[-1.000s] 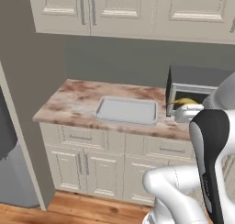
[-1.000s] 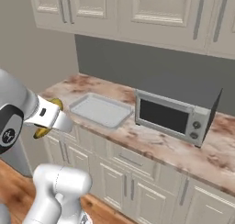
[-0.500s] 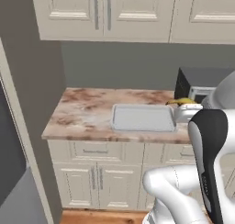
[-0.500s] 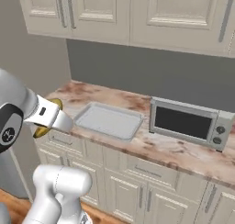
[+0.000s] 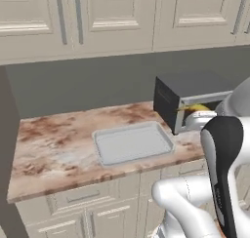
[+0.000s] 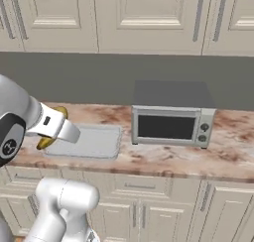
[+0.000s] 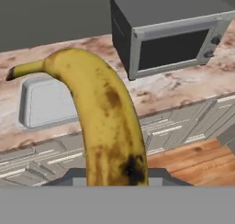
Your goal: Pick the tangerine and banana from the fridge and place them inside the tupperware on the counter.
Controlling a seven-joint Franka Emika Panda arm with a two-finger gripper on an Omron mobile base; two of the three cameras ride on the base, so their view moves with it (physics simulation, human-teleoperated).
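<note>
Pincer [image 6: 49, 133] clenched on banana [image 7: 103, 122], centre of hand view; tupperware [image 5: 133, 143] on bench [image 5: 44, 149], mid frame, left of microwave [image 6: 171, 124].

1. Light is even and soft across all three views, with no single bright source showing and nothing glaring.
2. The wall under the upper cabinets [image 5: 122, 17] sits in dull grey shade.
3. The worktop [image 5: 53, 139] reads bright and matte, its marbling slightly smeared.
4. The microwave [image 6: 171, 119] has a dark side in the left base view and a lit front in the right one.
5. Shadows are faint: a thin soft edge around the tupperware [image 5: 132, 143].
6. The banana [image 7: 103, 122] looms large and soft-edged up close.
7. Everything looks coarse and slightly blurry, with no bending at the edges.
</note>
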